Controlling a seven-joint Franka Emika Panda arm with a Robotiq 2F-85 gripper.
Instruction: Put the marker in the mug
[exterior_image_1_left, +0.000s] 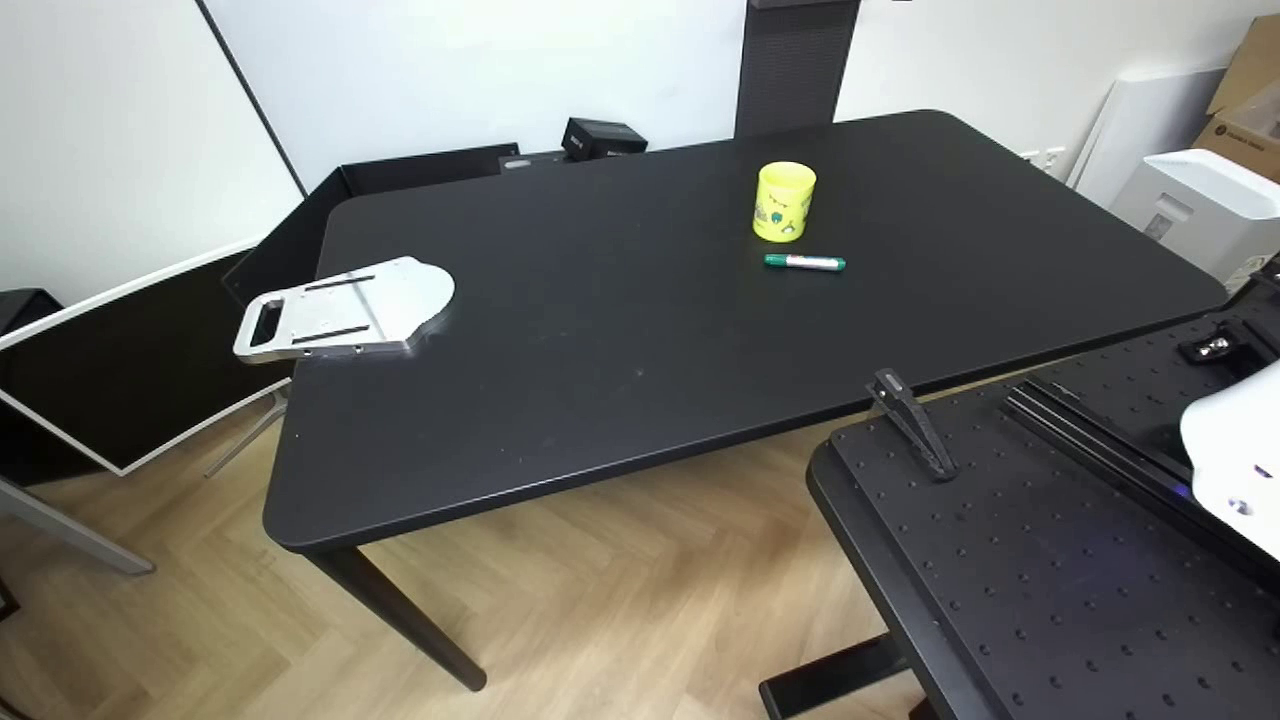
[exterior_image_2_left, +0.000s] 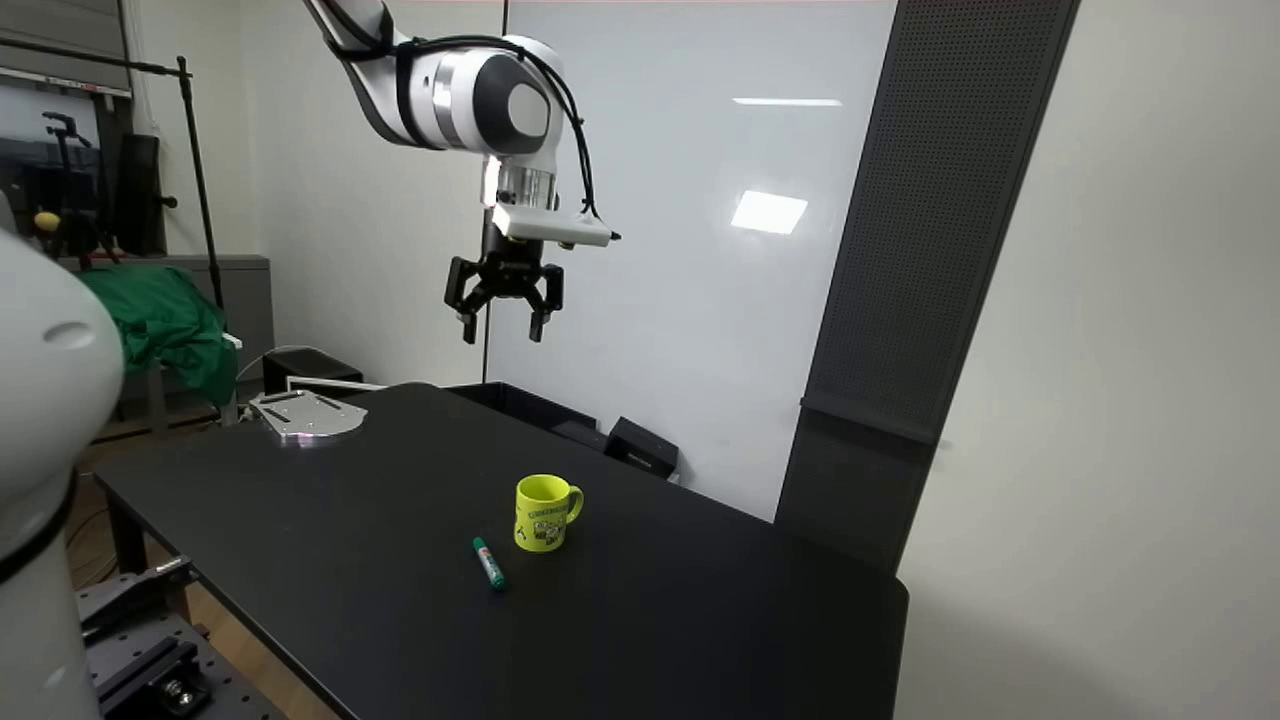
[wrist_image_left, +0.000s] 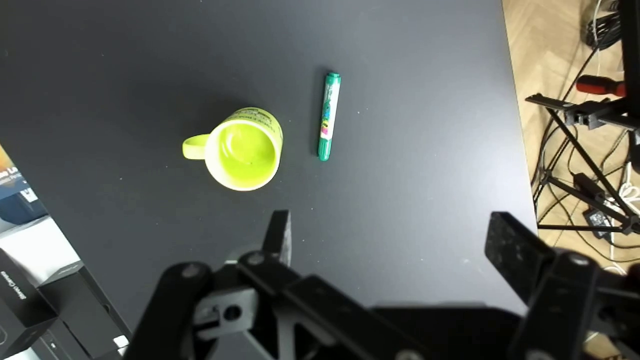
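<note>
Marker (wrist_image_left: 328, 117) lay, wrist view, on the far side of the spread, empty claw (wrist_image_left: 389, 232), left of its midline, right of mug (wrist_image_left: 245, 150); long axis ran roughly across closing line.

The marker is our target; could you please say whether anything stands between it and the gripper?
Nothing visible does: the open gripper hangs above the table, and the marker lies uncovered, the mug standing beside it.
</note>
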